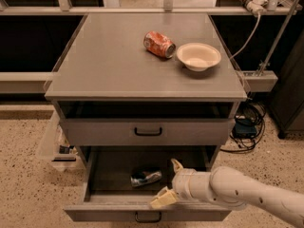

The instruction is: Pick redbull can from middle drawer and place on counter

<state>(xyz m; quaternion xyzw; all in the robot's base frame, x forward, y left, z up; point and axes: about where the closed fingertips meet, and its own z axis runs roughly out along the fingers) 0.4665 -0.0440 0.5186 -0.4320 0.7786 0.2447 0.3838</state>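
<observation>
End effector hangs spread wide just right of the redbull can, which lies on its side in the middle drawer, so I'd ease left, straddle its body squarely, then squeeze.
</observation>
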